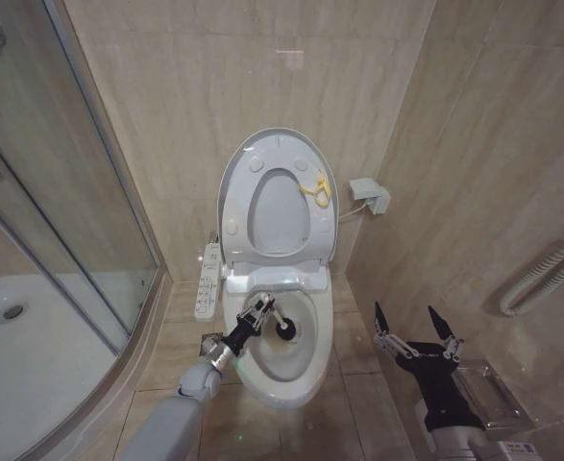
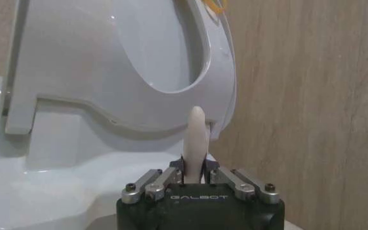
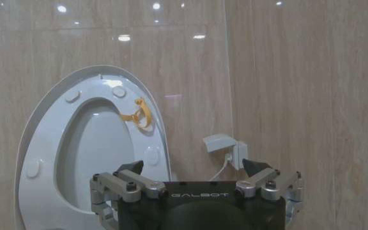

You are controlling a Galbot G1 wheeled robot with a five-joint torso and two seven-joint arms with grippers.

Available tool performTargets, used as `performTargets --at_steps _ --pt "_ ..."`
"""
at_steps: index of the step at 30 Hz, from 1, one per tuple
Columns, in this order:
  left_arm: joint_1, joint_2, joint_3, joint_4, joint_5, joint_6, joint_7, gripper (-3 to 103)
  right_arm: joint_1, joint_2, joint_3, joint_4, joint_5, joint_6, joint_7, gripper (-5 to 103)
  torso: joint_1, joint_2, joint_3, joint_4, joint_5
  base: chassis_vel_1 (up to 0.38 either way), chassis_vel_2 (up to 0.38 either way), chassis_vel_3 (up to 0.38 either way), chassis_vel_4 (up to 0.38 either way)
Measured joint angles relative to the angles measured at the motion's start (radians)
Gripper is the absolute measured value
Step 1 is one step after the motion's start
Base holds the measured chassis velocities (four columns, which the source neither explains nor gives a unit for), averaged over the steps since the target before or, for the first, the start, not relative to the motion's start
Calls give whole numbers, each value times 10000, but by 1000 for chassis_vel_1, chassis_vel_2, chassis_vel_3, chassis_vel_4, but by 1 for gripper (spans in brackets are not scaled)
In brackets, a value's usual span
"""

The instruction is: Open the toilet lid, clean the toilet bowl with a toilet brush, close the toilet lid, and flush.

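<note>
The toilet lid stands upright against the wall, with the ring seat and its yellow loop raised against it. Below lies the open white toilet bowl. My left gripper hangs over the bowl's left rim, shut on the toilet brush's white handle. The dark bristle head sits inside the bowl. In the left wrist view the handle's tip points toward the raised seat. My right gripper waits open to the right of the toilet, empty, facing the lid.
A glass shower door and a white shower tray fill the left side. A control panel hangs by the toilet's left. A wall box with a cord sits right of the lid. Further right are a ribbed hose and a clear container.
</note>
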Motion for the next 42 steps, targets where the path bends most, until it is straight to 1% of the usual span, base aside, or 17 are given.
performTargets --at_steps 3,4,6,8,11,15,18,20,22,24,27,29,32,38,39,41,42 --pt "23 11 385 -551 -1895 450 -170 19 0 0 0 0 0 0 1 100 0 0 0 -8 -3 0 0 0 0" --pt "23 11 385 -551 -1895 450 -170 19 0 0 0 0 0 0 1 100 0 0 0 -8 -3 0 0 0 0" --pt "22 -58 542 -766 -2812 656 -296 19 0 0 0 0 0 0 0 100 0 0 0 -9 -2 0 0 0 0" --pt "6 -84 544 -714 -2715 656 -263 19 0 0 0 0 0 0 1 100 0 0 0 -8 -1 0 0 0 0" --pt "-11 -50 334 -307 -1525 357 210 19 1 0 0 0 0 0 0 100 0 0 0 -3 -1 0 0 0 0" --pt "5 -30 82 -109 -472 0 641 19 0 0 0 0 0 0 0 100 0 0 0 -2 -1 0 0 0 0" --pt "-1 -76 -8 -147 -53 -155 717 19 0 0 -1 0 0 0 0 100 0 0 0 -5 -1 0 0 0 0" --pt "-6 -94 34 -215 -138 -149 665 19 0 0 0 0 0 0 1 100 0 0 0 -5 -1 0 0 0 0" --pt "-4 -142 227 -385 -1005 29 407 19 0 0 0 0 -1 -1 1 100 0 0 0 -6 0 0 0 0 0" --pt "12 -230 479 -611 -2399 340 44 19 1 0 0 0 0 0 0 100 0 0 0 -7 -1 0 0 0 0" --pt "-1 -308 542 -606 -2922 489 -106 19 0 0 0 0 -1 0 0 100 0 0 0 -7 -1 0 0 0 0" --pt "-19 -308 521 -516 -2789 482 -76 19 0 0 0 0 0 0 0 100 0 0 0 -7 -2 0 0 0 0" --pt "-52 -86 196 -161 -1280 168 341 19 0 0 0 0 0 0 0 100 0 0 0 -4 -1 0 0 0 0" --pt "-165 -20 -150 -98 -66 -358 429 19 0 0 0 0 0 0 0 100 0 0 0 -5 -2 0 0 0 0" --pt "-228 -54 -158 -69 8 -434 314 19 1 0 0 0 0 0 1 100 0 0 0 -6 0 0 0 0 0" --pt "-331 -223 -92 24 -117 -552 -393 19 0 0 0 1 0 0 0 100 0 0 0 -6 -1 0 0 0 0" --pt "-331 -223 -92 24 -117 -552 -393 19 0 0 0 1 0 0 0 100 0 0 0 -6 -1 0 0 0 0"
